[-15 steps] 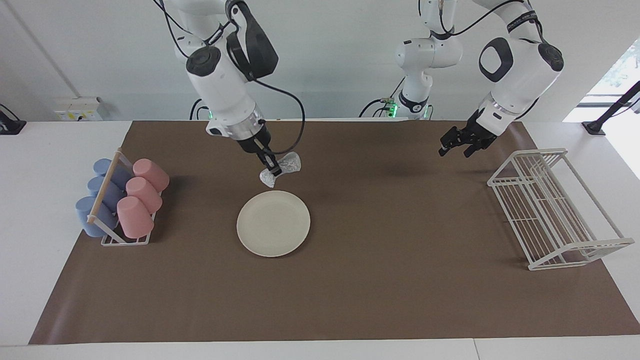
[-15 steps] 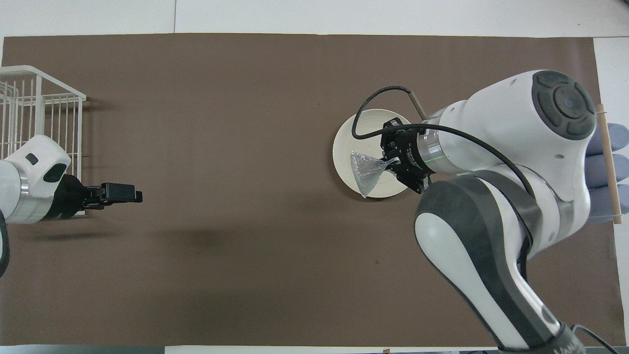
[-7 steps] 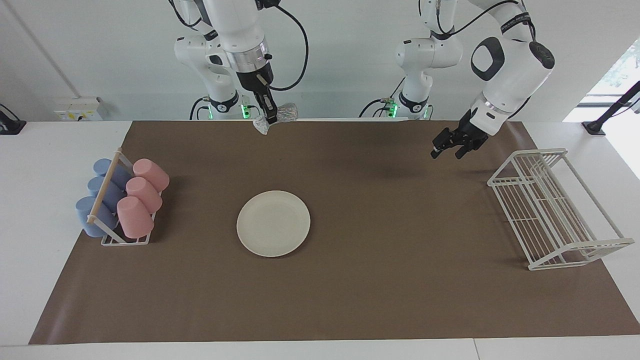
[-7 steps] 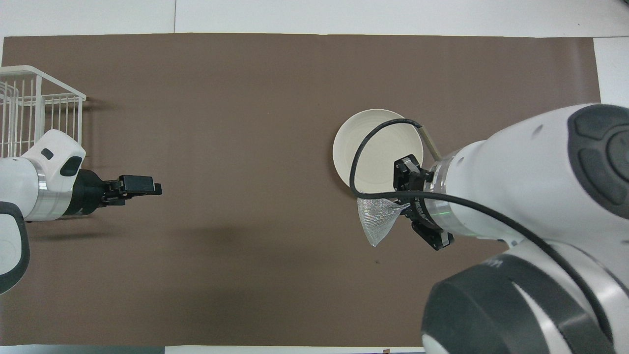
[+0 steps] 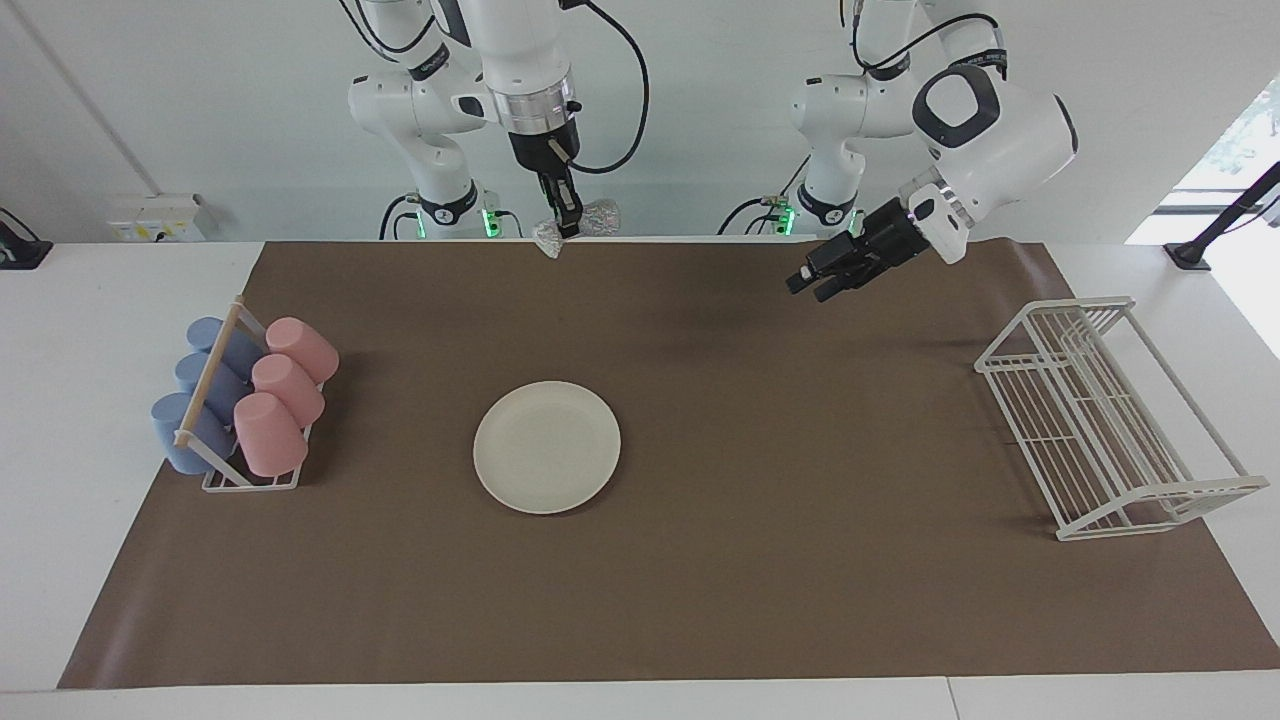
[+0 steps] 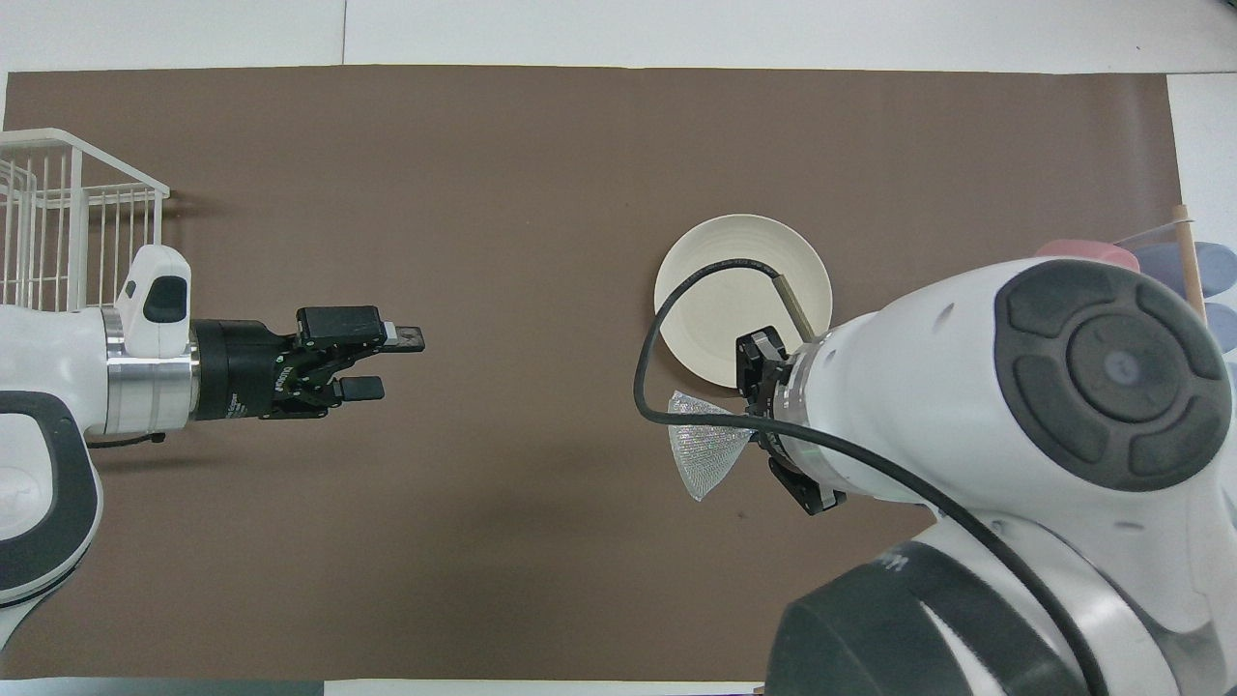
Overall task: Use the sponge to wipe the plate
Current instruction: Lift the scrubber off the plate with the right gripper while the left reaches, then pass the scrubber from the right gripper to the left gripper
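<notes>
Facing cam high across table [image 5: 640, 700], overhead cam steep down; shared: brown mat [image 6: 503, 541], plate [image 5: 546, 447].

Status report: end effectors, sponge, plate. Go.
Right end effector raised, shut on sponge. Left end effector open, empty, over mat. Plate bare on mat, nothing in the way.
</notes>
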Controlling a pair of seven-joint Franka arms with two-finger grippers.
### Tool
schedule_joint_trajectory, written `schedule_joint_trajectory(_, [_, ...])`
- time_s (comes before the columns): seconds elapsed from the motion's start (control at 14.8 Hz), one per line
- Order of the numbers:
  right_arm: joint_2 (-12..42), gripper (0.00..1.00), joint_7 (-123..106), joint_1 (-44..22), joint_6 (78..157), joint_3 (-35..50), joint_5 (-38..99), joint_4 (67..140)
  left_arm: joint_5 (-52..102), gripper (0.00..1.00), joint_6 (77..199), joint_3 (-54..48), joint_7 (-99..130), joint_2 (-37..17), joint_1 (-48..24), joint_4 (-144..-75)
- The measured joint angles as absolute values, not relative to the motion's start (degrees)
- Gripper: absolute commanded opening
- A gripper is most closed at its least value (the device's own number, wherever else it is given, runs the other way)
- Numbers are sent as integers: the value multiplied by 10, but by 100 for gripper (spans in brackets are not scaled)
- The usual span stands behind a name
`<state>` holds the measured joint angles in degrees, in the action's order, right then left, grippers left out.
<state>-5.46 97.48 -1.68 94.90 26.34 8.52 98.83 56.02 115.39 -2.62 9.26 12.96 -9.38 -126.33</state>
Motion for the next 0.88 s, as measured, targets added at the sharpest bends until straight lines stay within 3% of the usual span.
schedule_joint_trajectory(0.41, [-47,0,977,-19,950,263,84,989,742,100,1150,-29,44,135,-172,-1272])
schedule_joint_trajectory(0.88, [-47,0,977,-19,956,263,84,989,894,100,1175,-29,-123,168,-254,-1351])
